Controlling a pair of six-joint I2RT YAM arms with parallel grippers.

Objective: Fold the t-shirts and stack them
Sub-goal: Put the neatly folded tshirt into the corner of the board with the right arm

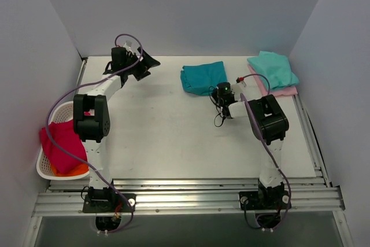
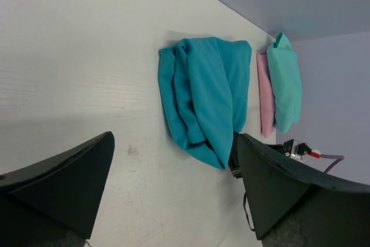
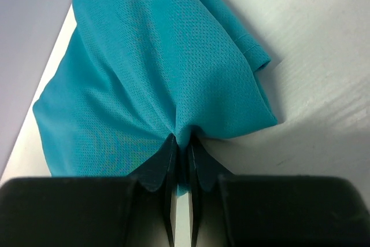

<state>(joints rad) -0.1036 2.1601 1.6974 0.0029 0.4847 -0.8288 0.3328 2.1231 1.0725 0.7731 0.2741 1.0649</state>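
Note:
The deep teal-blue t-shirt (image 1: pixel 202 77) lies folded at the back middle of the table; it also shows in the left wrist view (image 2: pixel 205 96) and the right wrist view (image 3: pixel 162 67). My right gripper (image 1: pixel 221 92) (image 3: pixel 182 142) is shut on the near edge of this shirt. The mint-green t-shirt (image 1: pixel 274 67) lies folded on the pale pink t-shirt (image 1: pixel 283 91) at the back right. My left gripper (image 1: pixel 147 65) (image 2: pixel 173 189) is open and empty, raised at the back left, facing the teal-blue shirt.
A white lattice basket (image 1: pixel 46 169) at the left table edge holds a magenta cloth (image 1: pixel 60 143) over an orange one. White walls enclose the table on three sides. A metal rail (image 1: pixel 185 192) runs along the near edge.

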